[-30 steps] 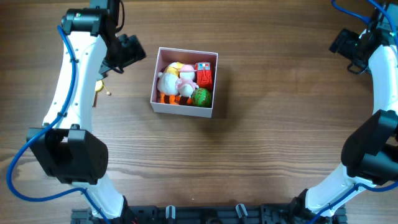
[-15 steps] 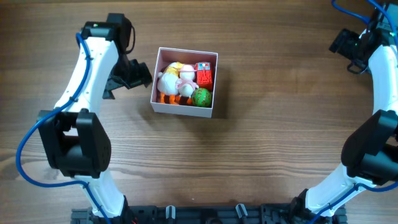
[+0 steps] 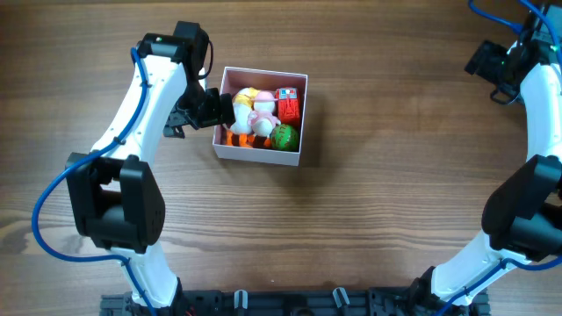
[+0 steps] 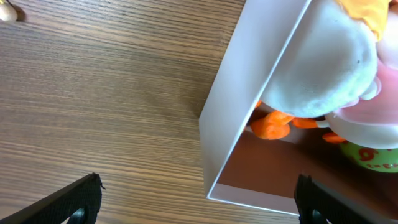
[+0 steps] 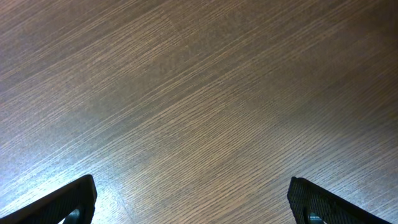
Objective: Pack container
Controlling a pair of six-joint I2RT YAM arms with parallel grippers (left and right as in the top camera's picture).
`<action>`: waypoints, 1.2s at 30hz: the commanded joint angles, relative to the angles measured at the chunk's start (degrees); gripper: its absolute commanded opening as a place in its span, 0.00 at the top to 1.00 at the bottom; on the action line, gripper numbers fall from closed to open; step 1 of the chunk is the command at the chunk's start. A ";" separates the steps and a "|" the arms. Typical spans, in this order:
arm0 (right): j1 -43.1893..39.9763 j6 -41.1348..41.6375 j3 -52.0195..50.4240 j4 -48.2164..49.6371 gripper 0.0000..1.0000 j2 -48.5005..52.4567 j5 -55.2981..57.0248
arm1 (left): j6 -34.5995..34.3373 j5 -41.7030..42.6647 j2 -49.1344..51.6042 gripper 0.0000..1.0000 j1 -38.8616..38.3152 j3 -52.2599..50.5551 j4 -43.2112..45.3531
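Spread wide and empty, the left gripper [image 3: 218,109] hovers over the left wall of the container [image 3: 259,151] (toys [image 3: 263,118] crowd inside), likely to shift the container.

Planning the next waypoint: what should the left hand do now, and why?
Probably close on the container's left wall to shift the container. The left hand is open and empty, straddling the container's left wall, so there is nothing to drop and the wall is within its grasp.

The left arm [image 3: 140,101] and right arm [image 3: 544,114] are white curved links with black joints, trailed by blue cables [image 3: 36,219].
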 commanded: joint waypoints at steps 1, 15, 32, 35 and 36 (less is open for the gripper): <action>0.07 0.63 -0.11 0.13 0.00 0.04 0.96 | -7.15 -9.07 0.17 0.00 0.24 -0.55 -0.44; 0.07 0.63 -0.11 0.13 0.00 0.04 0.96 | -16.59 -11.32 0.20 0.00 1.55 -1.81 2.40; 0.07 0.63 -0.11 0.13 0.00 0.04 0.96 | -8.37 0.72 0.20 0.00 1.49 -8.90 7.91; 0.07 0.63 -0.11 0.13 0.00 0.04 0.98 | -8.33 2.38 0.20 0.00 1.51 -8.90 9.07; 0.07 0.63 -0.11 0.13 0.00 0.04 0.96 | -7.85 3.26 0.20 0.00 1.49 -8.90 9.57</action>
